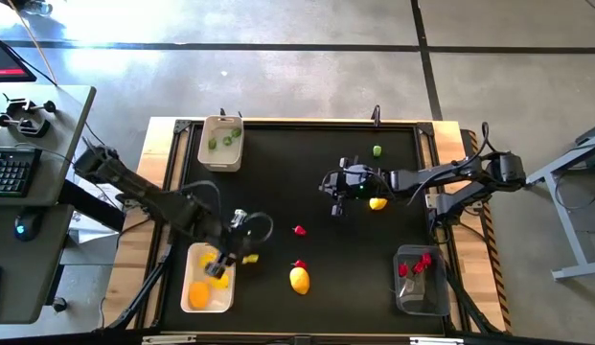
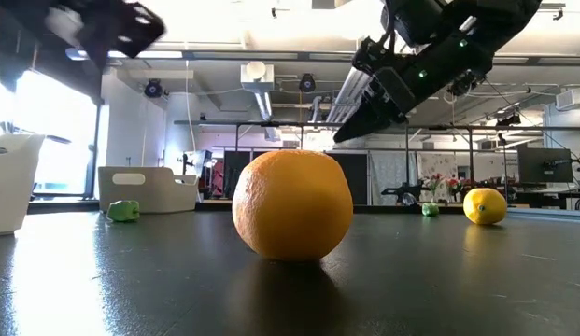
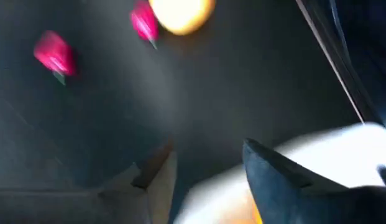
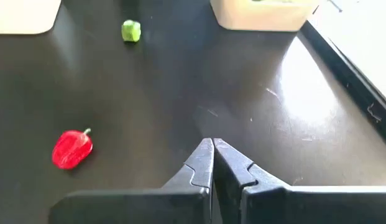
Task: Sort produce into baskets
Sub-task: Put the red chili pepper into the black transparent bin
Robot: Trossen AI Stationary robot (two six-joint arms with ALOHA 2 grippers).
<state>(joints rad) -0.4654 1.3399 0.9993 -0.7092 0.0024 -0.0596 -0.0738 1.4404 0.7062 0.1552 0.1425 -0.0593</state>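
Left gripper (image 1: 223,261) over the white tray (image 1: 207,278) of yellow fruit (image 1: 198,293) — fingers parted, nothing between them, apparently just emptied. Right gripper (image 1: 337,182) shut and empty above the mat — lemon (image 1: 377,203) beside it, red pieces (image 1: 298,231) unsorted.

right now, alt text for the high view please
Left gripper hangs open over the white tray, which holds yellow fruit. Right gripper, shut, hovers mid-table beside a lemon. An orange and two red pieces lie loose; greens fill the tub.
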